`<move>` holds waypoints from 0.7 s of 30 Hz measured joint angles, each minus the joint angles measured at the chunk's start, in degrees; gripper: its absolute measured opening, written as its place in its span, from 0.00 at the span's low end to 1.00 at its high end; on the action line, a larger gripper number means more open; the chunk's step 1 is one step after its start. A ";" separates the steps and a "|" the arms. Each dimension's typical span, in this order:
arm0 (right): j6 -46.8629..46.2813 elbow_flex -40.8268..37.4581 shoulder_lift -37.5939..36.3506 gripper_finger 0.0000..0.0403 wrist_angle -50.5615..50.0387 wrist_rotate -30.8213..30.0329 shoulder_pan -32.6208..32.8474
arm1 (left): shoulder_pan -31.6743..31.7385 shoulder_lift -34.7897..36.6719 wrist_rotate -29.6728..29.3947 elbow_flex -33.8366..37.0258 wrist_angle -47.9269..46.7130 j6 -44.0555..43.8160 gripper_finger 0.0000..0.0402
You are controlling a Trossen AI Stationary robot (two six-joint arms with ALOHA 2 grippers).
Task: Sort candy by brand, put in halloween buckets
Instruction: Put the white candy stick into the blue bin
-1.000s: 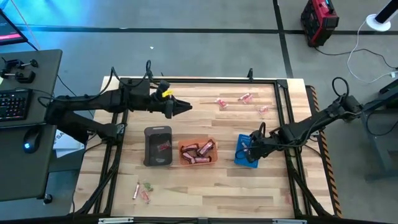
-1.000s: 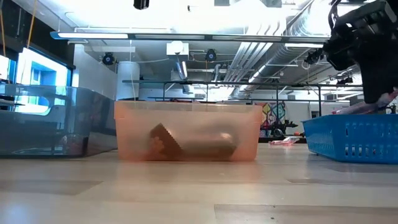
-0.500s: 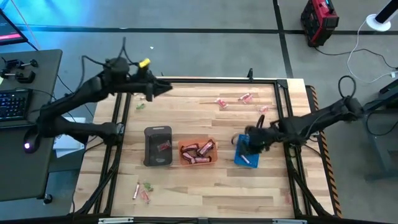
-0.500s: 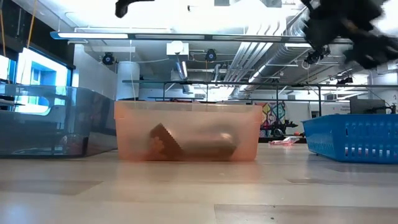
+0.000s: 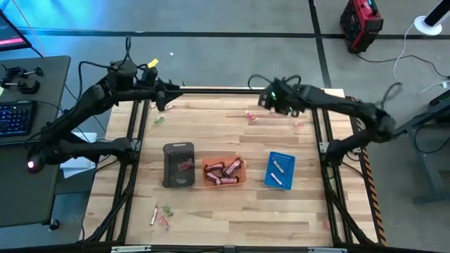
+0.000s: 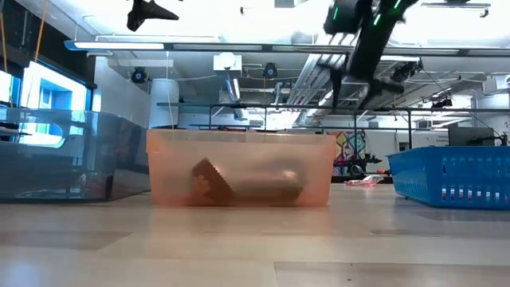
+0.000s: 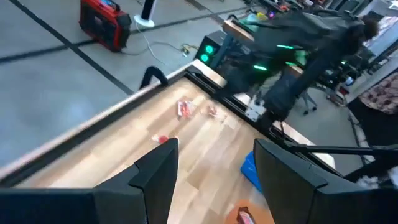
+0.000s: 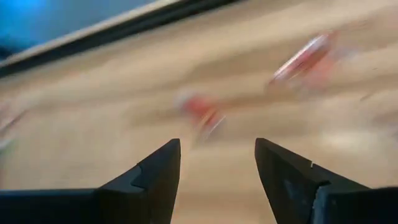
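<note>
Three buckets stand in a row mid-table: dark grey point(image 5: 178, 165), orange point(image 5: 224, 171) with several reddish-brown bars, and blue point(image 5: 280, 170) holding two pieces. Loose candy lies near the far edge point(image 5: 250, 116), point(image 5: 278, 109), point(image 5: 298, 124) and near the near-left corner point(image 5: 160, 214); one green piece point(image 5: 159, 119) lies far left. My left gripper point(image 5: 171, 98) hangs open and empty above the far-left edge point(image 7: 214, 149). My right gripper point(image 5: 264, 100) is open and empty above the far candy point(image 8: 217, 146), where a red piece point(image 8: 205, 115) shows blurred.
A black frame rail point(image 5: 225, 90) runs along the table's far edge, under both grippers. A desk with a keyboard point(image 5: 15, 116) stands left of the table. Bare wood lies between the buckets and the near edge point(image 5: 246, 218). In the low view the orange bucket point(image 6: 239, 169) stands in the middle.
My right gripper has left the blue bucket, risen and swung fast to the table's far edge, over the loose candy there. My left gripper has drawn back from above the table's far middle to the far-left edge, keeping its height as it went.
</note>
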State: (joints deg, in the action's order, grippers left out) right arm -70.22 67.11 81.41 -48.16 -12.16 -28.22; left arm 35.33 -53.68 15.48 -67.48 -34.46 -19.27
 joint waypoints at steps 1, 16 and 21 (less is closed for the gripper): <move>-0.02 0.00 2.26 0.49 0.00 -0.13 -2.75 | -0.24 -0.31 0.82 0.00 -0.07 -0.49 0.50; -8.93 0.00 23.51 0.49 7.51 9.62 -16.51 | -3.83 -2.88 0.05 0.00 -0.04 -3.15 0.50; -12.30 0.00 25.61 0.49 7.30 9.82 -17.21 | -3.87 -3.83 -0.86 0.00 0.00 -3.12 0.50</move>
State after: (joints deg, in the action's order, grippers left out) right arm -82.51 67.11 107.01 -40.86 -2.35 -45.43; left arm 31.46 -57.51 14.61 -67.48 -34.46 -22.39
